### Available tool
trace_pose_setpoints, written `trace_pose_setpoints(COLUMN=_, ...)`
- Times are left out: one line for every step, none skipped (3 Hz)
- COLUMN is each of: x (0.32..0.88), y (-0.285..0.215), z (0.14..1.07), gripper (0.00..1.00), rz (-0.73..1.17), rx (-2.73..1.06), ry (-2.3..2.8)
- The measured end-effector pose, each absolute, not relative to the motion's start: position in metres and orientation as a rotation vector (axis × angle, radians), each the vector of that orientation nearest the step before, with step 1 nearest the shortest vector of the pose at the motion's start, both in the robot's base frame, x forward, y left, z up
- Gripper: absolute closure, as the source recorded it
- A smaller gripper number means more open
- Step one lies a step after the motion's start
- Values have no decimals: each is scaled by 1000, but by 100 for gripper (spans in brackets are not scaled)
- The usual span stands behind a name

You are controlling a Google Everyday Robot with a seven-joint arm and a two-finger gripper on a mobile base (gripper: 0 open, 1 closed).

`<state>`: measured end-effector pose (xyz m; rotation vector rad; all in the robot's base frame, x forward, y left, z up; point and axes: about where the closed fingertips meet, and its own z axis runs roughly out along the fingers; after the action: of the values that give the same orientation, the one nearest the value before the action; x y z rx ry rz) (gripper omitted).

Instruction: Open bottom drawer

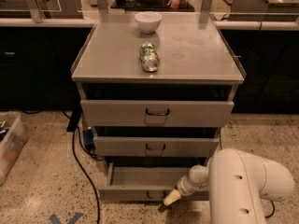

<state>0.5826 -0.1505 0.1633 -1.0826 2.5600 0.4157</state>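
The bottom drawer [135, 192] is the lowest, narrowest grey front of the cabinet. It stands pulled out, and its plain grey inside [147, 175] shows. Its small dark handle [153, 195] is at the centre of the front. My gripper [170, 199] is at the end of the white arm [243, 185], right at the drawer front, just to the right of the handle. A cream fingertip [171, 197] points down and to the left.
The mid drawer [156, 146] and top drawer [156, 113] are slightly out. A tipped can [149, 57] and a white bowl [148, 22] sit on the cabinet top [196, 50]. A black cable [81, 167] runs over the floor at left. A plastic bin [9, 143] stands far left.
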Motion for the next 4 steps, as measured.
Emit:
trace_pose_setpoints(x=577, y=-148, z=158, gripper=0, rz=340, rx=-1103, ry=2585)
trace_pose_setpoints(x=549, y=-143, z=154, gripper=0, rz=267, rx=-1136, ry=2629)
trace_pose_setpoints(x=526, y=-140, z=158, gripper=0, rz=309, rx=-1145, ry=2648)
trace_pose_setpoints(x=502, y=-138, z=153, gripper=0, rz=391, rx=-1180, ry=2659)
